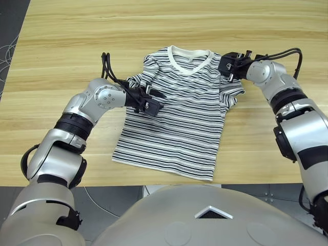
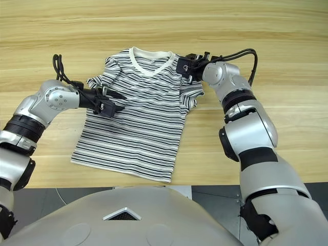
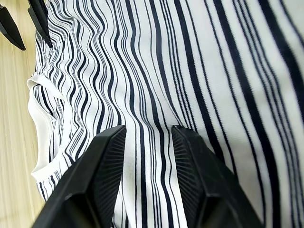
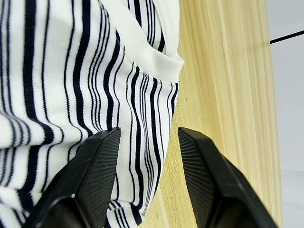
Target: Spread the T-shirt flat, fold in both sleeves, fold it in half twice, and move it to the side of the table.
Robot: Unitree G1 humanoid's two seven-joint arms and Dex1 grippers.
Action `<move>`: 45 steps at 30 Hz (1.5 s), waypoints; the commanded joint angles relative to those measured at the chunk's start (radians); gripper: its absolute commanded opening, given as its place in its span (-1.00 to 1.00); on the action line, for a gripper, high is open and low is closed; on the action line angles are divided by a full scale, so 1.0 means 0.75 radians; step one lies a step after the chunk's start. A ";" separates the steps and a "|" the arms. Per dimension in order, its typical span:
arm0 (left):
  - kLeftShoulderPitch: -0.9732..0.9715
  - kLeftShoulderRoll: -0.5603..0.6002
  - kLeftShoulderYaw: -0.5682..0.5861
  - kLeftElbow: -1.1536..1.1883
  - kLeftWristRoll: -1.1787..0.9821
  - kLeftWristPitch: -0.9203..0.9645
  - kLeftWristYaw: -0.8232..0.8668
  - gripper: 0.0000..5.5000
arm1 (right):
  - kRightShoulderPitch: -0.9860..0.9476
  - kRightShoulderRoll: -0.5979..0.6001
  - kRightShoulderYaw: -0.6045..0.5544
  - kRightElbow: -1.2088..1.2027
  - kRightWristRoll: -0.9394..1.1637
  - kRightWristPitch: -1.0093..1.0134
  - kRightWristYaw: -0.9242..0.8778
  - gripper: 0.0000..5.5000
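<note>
A black-and-white striped cotton T-shirt with a cream V-neck collar (image 1: 179, 118) is laid front-up on the pale wooden table (image 1: 66, 41). The collar is turned away from the robot and the hem lies close to the near edge.

The left end effector (image 1: 152, 105) is held low over the shirt's chest, just inside the bunched left sleeve (image 1: 136, 81). Its fingers are spread, and striped cloth is seen between them but not pinched. The right end effector (image 1: 228, 66) is placed at the right shoulder, also spread, straddling the shirt's edge above the rumpled right sleeve (image 1: 233, 97).

Sleeve folding is judged to be the step in hand. It would be done well if each sleeve were pinched at its outer edge, lifted slightly and laid inward along a line parallel to the side seam, so that the body is not dragged.

Ample bare table is available on both sides and beyond the collar. Little room is offered at the near edge, so pulls toward the robot are best avoided.
</note>
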 commanded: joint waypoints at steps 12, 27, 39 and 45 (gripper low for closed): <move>-0.032 -0.123 0.050 -0.069 0.072 0.158 0.095 -0.35 | -0.013 -0.079 -0.075 -0.352 0.011 -0.349 -0.046 -0.18; 0.170 0.115 0.131 -0.406 -0.021 0.245 -0.143 -0.35 | 0.317 -0.186 -0.465 -0.892 0.786 0.430 0.650 -0.18; 0.250 0.127 0.237 -0.621 -0.154 0.377 -0.185 -0.35 | 0.520 -0.188 -0.612 -1.191 1.040 0.958 0.672 -0.18; 0.331 0.143 0.195 -0.609 -0.119 0.384 -0.228 -0.35 | 0.472 -0.159 -0.603 -0.844 0.966 0.887 0.606 -0.18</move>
